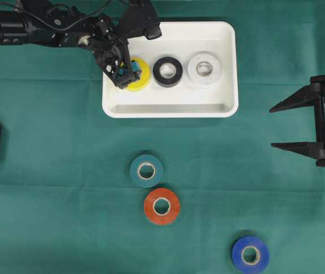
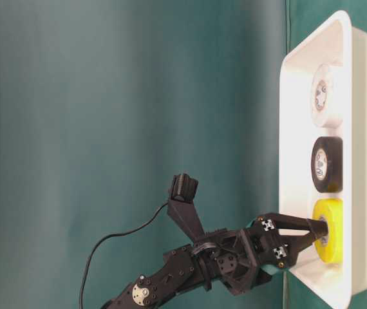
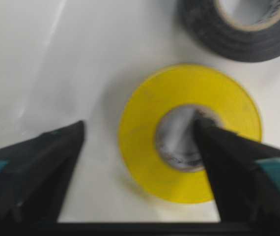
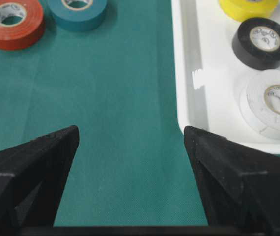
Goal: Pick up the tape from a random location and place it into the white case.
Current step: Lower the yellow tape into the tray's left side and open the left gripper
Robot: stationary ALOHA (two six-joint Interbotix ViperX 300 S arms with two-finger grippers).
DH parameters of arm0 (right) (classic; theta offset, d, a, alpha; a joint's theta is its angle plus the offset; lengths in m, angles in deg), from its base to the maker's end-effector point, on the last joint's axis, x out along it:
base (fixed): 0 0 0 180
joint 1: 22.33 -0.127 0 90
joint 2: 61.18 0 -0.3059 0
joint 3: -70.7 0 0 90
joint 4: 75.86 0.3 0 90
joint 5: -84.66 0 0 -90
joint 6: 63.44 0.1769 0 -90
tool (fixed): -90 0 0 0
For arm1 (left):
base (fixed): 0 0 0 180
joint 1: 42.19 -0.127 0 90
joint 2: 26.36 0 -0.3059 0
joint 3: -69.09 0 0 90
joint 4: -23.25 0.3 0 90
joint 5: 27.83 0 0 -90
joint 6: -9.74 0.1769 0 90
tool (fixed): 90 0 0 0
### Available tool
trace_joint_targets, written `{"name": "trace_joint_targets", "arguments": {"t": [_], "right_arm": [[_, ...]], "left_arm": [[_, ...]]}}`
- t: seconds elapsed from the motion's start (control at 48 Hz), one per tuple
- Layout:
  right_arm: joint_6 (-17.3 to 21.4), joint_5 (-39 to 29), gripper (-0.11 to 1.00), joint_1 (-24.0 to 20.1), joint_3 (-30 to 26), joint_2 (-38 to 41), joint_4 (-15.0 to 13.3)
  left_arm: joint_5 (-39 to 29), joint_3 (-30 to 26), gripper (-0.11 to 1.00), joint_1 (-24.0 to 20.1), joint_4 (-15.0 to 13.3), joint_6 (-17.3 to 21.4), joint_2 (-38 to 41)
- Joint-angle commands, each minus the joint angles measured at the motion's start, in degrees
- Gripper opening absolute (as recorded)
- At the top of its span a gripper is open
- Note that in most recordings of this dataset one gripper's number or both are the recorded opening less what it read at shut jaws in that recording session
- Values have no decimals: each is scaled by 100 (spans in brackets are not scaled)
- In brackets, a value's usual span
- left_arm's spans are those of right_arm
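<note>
- Jaws on the left gripper (image 3: 140, 147) stood spread: one finger (image 3: 213, 142) sat in the core of the yellow roll (image 3: 145, 147), the other finger (image 3: 56, 147) was outside it on the case floor, clear of the roll's rim. Nothing pinched.
- Yellow roll lay flat inside the white case (image 1: 226, 74), at the left end of a row of three.
- Overhead, the left gripper (image 1: 124, 69) reached into the case from the upper left and covered the left part of the yellow roll (image 1: 141, 75).
- Black roll (image 1: 167, 71) sat just right of the yellow one, white roll (image 1: 204, 69) right of that; all three flat, in a line along the case's middle.
- Table-level view showed the same: fingertips at the yellow roll (image 2: 328, 222), black roll (image 2: 327, 164) and white roll (image 2: 325, 94) beyond it in the case (image 2: 299, 96).
- On the green cloth (image 1: 48, 171) below the case: teal roll (image 1: 146, 170), with the orange roll (image 1: 162, 206) just beside it lower right.
- Blue roll (image 1: 250, 254) lay well apart, near the bottom edge.
- Right gripper (image 1: 299, 125) sat at the far right over the cloth, jaws wide apart, holding nothing.
</note>
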Motion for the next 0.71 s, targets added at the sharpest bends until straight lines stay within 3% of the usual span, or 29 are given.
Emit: {"name": "trace_joint_targets", "arguments": {"t": [0.0, 0.104, 0.688], "right_arm": [[-9, 18, 86, -9, -158, 26, -26], [-18, 26, 86, -9, -158, 18, -97], [-9, -62, 86, -9, -272, 26, -105]], "left_arm": [[26, -53, 93, 9, 0, -9, -149], [9, -44, 87, 9, 0, -9, -202], [-378, -79, 87, 211, 0, 167, -1802]]}}
